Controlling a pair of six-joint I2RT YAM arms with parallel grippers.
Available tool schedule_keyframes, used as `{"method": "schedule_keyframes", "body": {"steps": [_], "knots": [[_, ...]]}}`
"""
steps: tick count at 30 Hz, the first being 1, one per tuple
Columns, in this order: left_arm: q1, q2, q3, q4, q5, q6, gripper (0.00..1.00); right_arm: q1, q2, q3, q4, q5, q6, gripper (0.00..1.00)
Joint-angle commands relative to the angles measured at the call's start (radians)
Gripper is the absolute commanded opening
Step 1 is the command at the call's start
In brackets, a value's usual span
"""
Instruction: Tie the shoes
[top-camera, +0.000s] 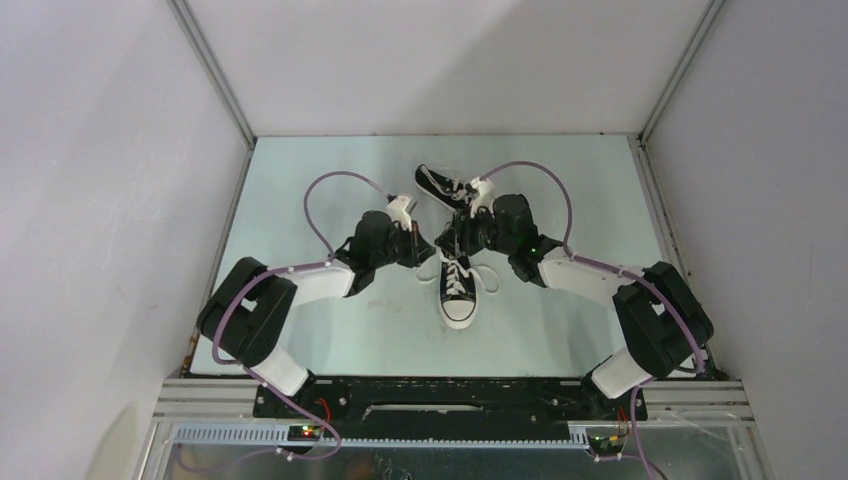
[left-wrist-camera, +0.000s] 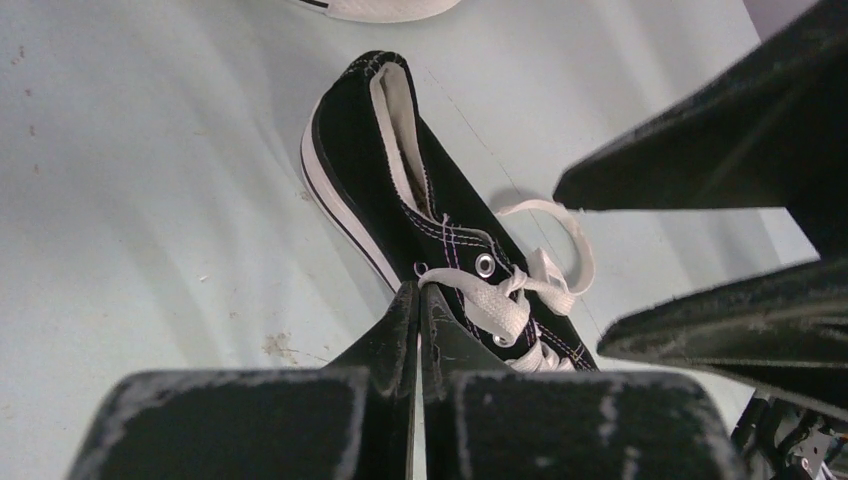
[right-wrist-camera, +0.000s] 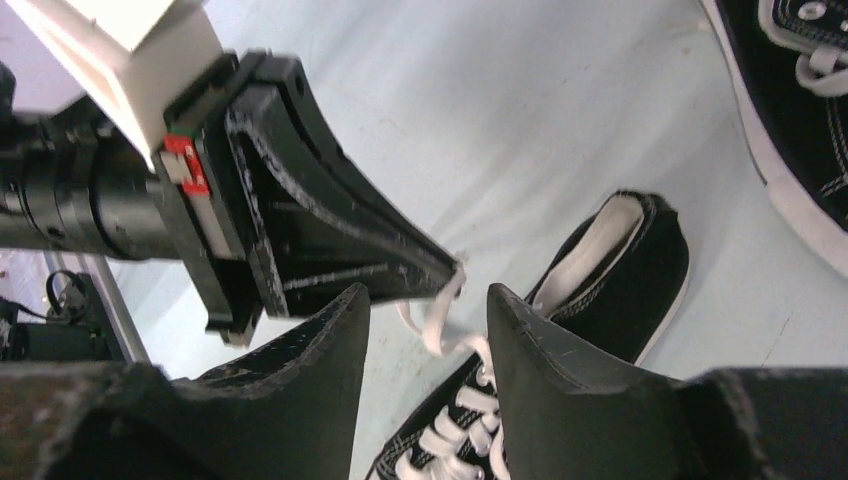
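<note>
One black sneaker (top-camera: 457, 292) with white laces lies in the middle of the table, toe towards the arm bases. The second sneaker (top-camera: 438, 183) lies behind it. My left gripper (top-camera: 428, 243) sits at the near shoe's left side by its top eyelets, shut on a white lace (left-wrist-camera: 495, 300) there. The shoe (left-wrist-camera: 380, 190) shows just beyond its tips (left-wrist-camera: 418, 287). My right gripper (right-wrist-camera: 425, 300) is open above the same shoe (right-wrist-camera: 620, 260), with the lace end (right-wrist-camera: 440, 320) hanging between its jaws, untouched. The left gripper (right-wrist-camera: 450, 268) shows just beyond it.
The right gripper's fingers (left-wrist-camera: 700, 160) fill the right side of the left wrist view, close to a loose lace loop (left-wrist-camera: 578, 240). The second shoe (right-wrist-camera: 800, 100) lies at the right wrist view's upper right. Grey walls (top-camera: 120, 200) enclose the pale green table (top-camera: 300, 330).
</note>
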Motion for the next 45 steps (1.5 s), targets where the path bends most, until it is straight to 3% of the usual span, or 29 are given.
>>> {"method": "schedule_keyframes", "body": {"steps": [1,23,25,28,31,33,39,43,44,45], "knots": [[-0.006,0.006,0.036,0.027,0.032,-0.014,0.00,0.001,0.057,0.068,0.041,0.003,0.012,0.49],[-0.007,-0.081,-0.013,0.060,0.025,0.007,0.00,-0.003,0.116,0.094,0.001,-0.064,0.036,0.28],[-0.007,-0.089,-0.016,0.056,0.022,0.010,0.00,-0.003,0.116,0.094,-0.003,-0.067,0.038,0.23],[-0.007,-0.085,-0.014,0.050,0.023,0.013,0.00,-0.002,0.107,0.094,-0.007,-0.068,0.044,0.06],[-0.007,-0.078,-0.009,0.036,0.018,0.010,0.04,-0.002,0.091,0.094,-0.015,-0.059,0.045,0.02],[-0.007,-0.078,-0.004,0.004,-0.015,0.007,0.11,-0.004,0.088,0.094,-0.021,-0.049,0.046,0.00],[-0.025,-0.143,-0.043,-0.041,-0.124,0.021,0.50,-0.007,0.095,0.095,-0.010,-0.052,0.068,0.00],[-0.060,-0.204,-0.083,-0.013,-0.180,0.061,0.67,-0.016,0.096,0.104,-0.023,-0.051,0.080,0.00],[-0.084,-0.213,-0.084,-0.015,-0.193,0.072,0.76,-0.017,0.098,0.105,-0.023,-0.054,0.085,0.00],[-0.097,-0.215,-0.077,-0.026,-0.222,0.100,0.92,-0.018,0.099,0.110,-0.028,-0.060,0.091,0.00]]}}
